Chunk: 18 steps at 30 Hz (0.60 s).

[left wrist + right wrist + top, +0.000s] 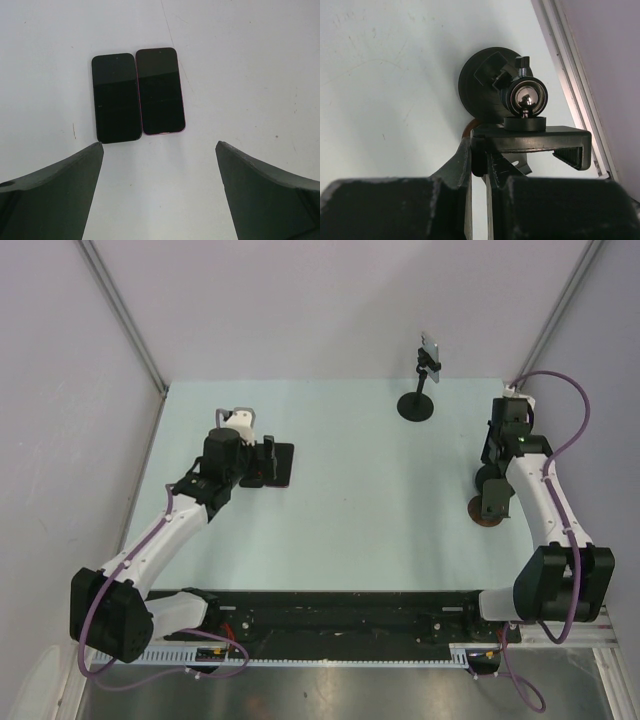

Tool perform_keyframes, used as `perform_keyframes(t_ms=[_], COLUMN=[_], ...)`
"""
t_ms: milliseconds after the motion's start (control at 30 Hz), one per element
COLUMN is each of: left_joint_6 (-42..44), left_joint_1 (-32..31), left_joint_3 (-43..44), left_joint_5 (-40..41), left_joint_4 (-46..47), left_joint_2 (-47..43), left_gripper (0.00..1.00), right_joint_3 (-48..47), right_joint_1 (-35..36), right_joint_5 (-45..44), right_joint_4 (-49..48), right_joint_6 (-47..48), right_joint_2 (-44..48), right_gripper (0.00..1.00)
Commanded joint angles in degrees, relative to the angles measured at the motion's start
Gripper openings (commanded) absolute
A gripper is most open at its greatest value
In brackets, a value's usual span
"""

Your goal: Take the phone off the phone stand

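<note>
With left tool (pixel 160 144) spread apart below black glossy phone (pixel 116 98) and pink-rimmed dark phone (pixel 160 91), upper centre; right tool (pixel 479 150) clamped on black ball-jointed phone stand (pixel 540 135), mid-frame.

top: high, rear, looking down | wrists: close over table (pixel 350 520)

No readable text, label, brand or number shows on anything in view.
</note>
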<state>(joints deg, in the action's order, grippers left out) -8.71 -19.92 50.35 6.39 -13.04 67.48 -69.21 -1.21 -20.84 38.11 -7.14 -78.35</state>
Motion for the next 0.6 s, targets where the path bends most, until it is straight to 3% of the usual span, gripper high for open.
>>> perform_keyframes(t_ms=[0, 267, 567], left_joint_6=[1.68, 1.77, 2.03], left_joint_1=[-0.73, -1.52, -1.96], left_joint_3=[-0.43, -0.6, -0.69], left_joint_5=[1.25, 1.6, 2.04], left_joint_4=[1.17, 1.17, 1.0], left_joint_2=[-1.3, -1.92, -2.36], left_gripper=[1.0, 1.0, 1.0], right_joint_3=[0.47, 1.45, 1.45], right_joint_1=[-1.42, -2.21, -2.39], right_joint_5=[1.5, 5.46, 8.88], right_joint_4=[-7.6, -12.09, -9.9], right_joint_6=[-1.22, -0.68, -0.95], right_joint_2=[1.97, 3.02, 3.2], right_gripper=[0.0, 0.0, 0.0])
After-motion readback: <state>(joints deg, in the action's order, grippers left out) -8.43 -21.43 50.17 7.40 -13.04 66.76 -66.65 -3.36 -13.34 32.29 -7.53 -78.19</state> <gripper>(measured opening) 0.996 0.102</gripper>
